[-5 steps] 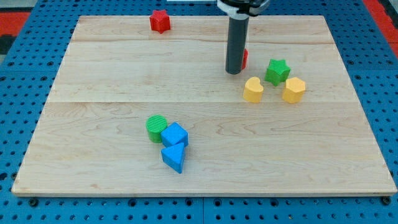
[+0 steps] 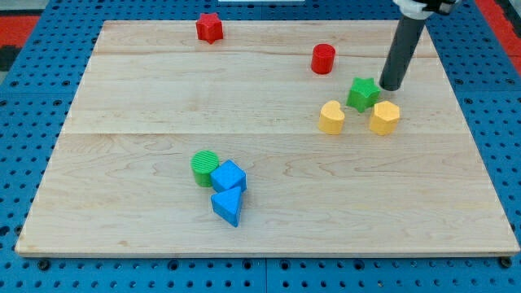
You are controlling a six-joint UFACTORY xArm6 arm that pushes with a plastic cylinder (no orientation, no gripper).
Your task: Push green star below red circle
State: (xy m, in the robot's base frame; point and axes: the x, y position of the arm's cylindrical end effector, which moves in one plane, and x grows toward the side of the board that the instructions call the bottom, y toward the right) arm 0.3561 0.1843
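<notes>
Camera view: my tip (image 2: pixel 391 87), a bare rod grasping nothing, sits just right of the green star (image 2: pixel 363 94) to shove it leftward under the red circle (image 2: pixel 323 59).

Pale wooden board (image 2: pixel 163 98) on blue pegboard (image 2: pixel 32 106)

The rod has swung across, and the tip (image 2: pixel 391 87) now sits just beside the green star (image 2: pixel 363 94) at its two o'clock, well clear of the red circle (image 2: pixel 323 59), which is out in full view again
</notes>
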